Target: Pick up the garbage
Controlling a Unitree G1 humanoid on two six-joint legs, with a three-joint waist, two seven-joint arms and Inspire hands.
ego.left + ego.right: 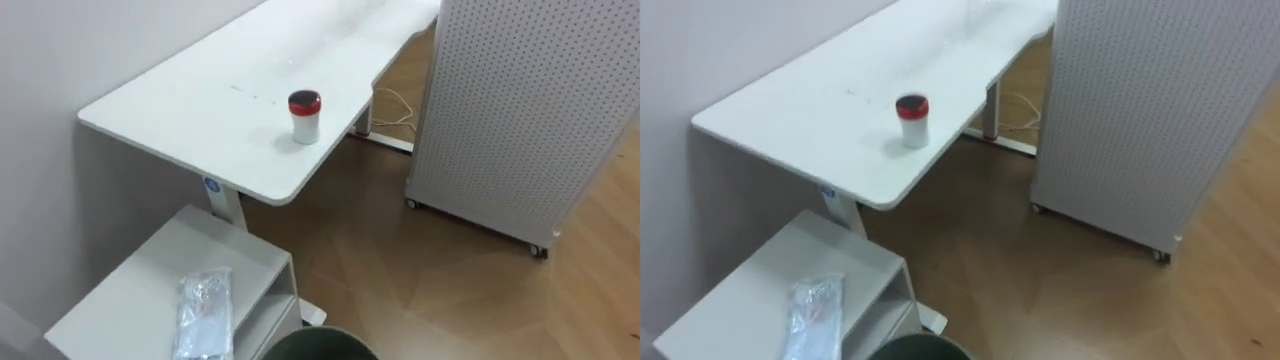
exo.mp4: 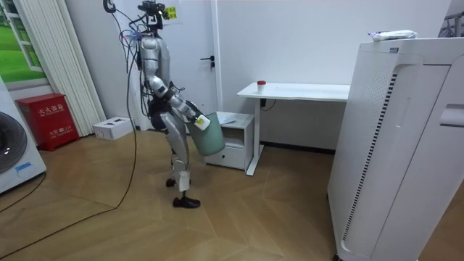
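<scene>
The garbage in reach is a crumpled clear plastic wrapper point(image 1: 205, 313), lying flat at 7 o'clock in the eye view on top of a low white cabinet point(image 1: 130, 295), its long axis running almost from 12 to 6 o'clock. Towards 12 o'clock a small white cup with a red lid point(image 1: 304, 117) stands upright near the rounded corner of a white desk point(image 1: 190, 105). At 2 o'clock a white perforated panel on castors point(image 1: 520, 110) stands on the wooden floor point(image 1: 420, 270). In the room view the robot stands before the cabinet, with its right hand point(image 2: 201, 122) against a green bin point(image 2: 208, 138) carried at its front; how that hand grips cannot be told.
</scene>
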